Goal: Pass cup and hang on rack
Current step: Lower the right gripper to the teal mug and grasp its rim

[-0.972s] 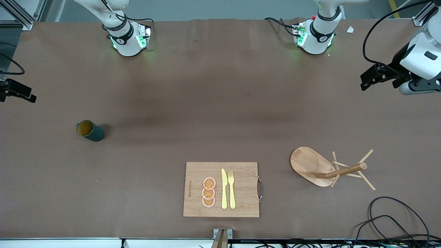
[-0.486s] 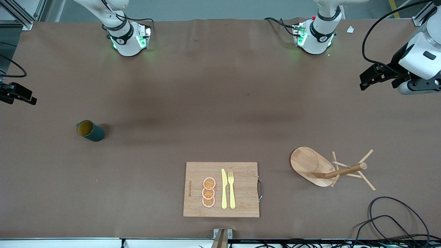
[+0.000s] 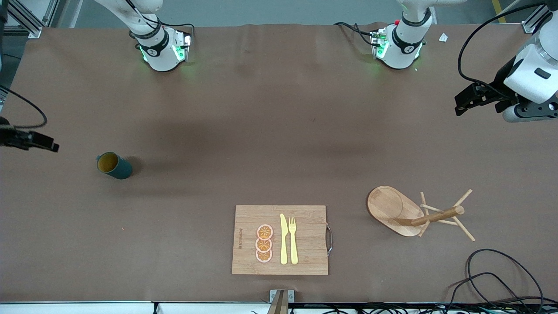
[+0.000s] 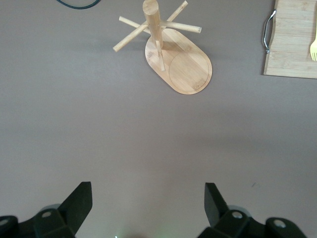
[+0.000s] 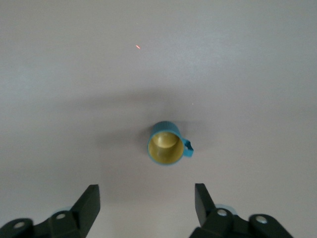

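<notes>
The cup (image 3: 114,165), dark teal with a yellow inside, stands upright on the brown table toward the right arm's end. My right gripper (image 3: 51,147) hangs open in the air beside it, closer to the table's end. In the right wrist view the cup (image 5: 166,144) sits a little ahead of the open gripper (image 5: 146,198), apart from it. The rack (image 3: 414,213), a wooden mug tree on an oval base, stands toward the left arm's end. My left gripper (image 3: 461,104) is open and empty, up over bare table. The left wrist view shows the rack (image 4: 173,54) well ahead of the gripper (image 4: 148,198).
A bamboo cutting board (image 3: 305,240) with orange slices, a yellow knife and a fork lies near the front edge at mid-table; its handle end also shows in the left wrist view (image 4: 292,44). Black cables (image 3: 492,279) coil on the table nearer the front camera than the rack.
My right gripper has moved in from the table's end toward the cup. The left arm has barely shifted. Cup and rack have not moved.
</notes>
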